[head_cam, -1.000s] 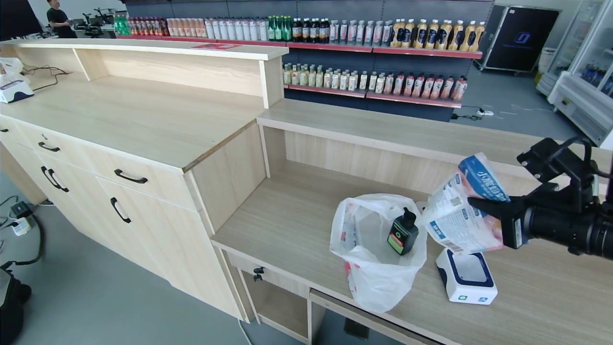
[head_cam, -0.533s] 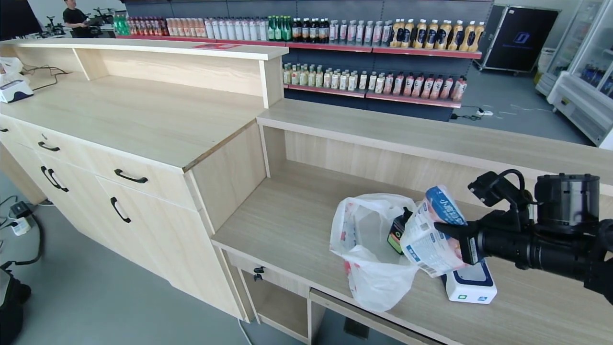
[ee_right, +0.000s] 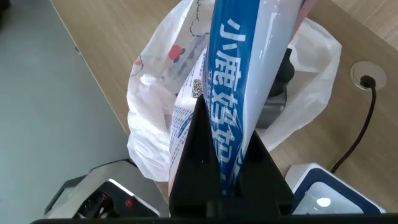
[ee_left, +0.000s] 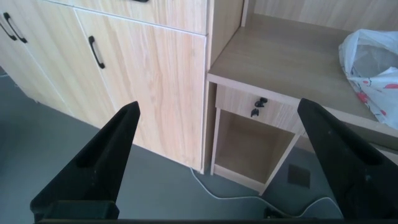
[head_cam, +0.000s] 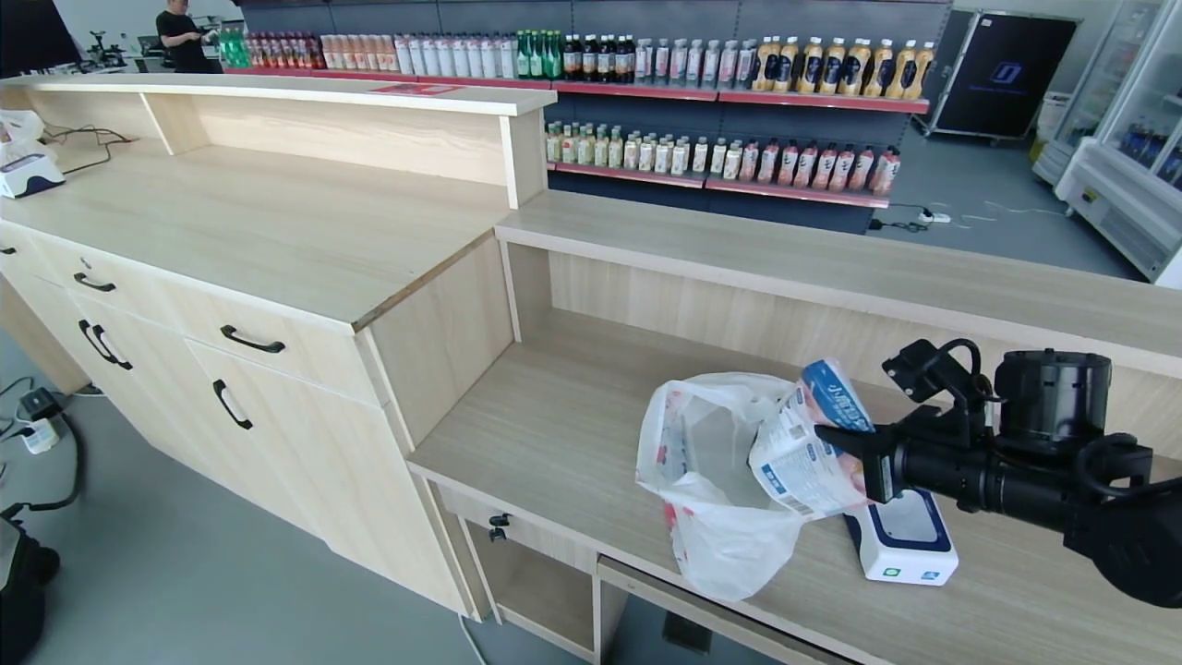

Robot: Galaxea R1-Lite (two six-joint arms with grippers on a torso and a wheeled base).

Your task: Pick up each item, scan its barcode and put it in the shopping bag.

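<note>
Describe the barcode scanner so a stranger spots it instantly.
Find the lower wooden counter. Near its front edge, just right of the white shopping bag, sits the barcode scanner. Unlike the soft bag and the held pack, it is a rigid white box with a dark-blue-framed top.

The packet (head_cam: 802, 448) is blue-white-pink, the shopping bag (head_cam: 706, 545) white with red print.

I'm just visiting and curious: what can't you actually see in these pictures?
Bottle: head view, hidden behind the pack; right wrist view, just a dark sliver.
Scanner: head view, far end covered by the pack and right tool.
Bag bottom: hidden by its own folds.
</note>
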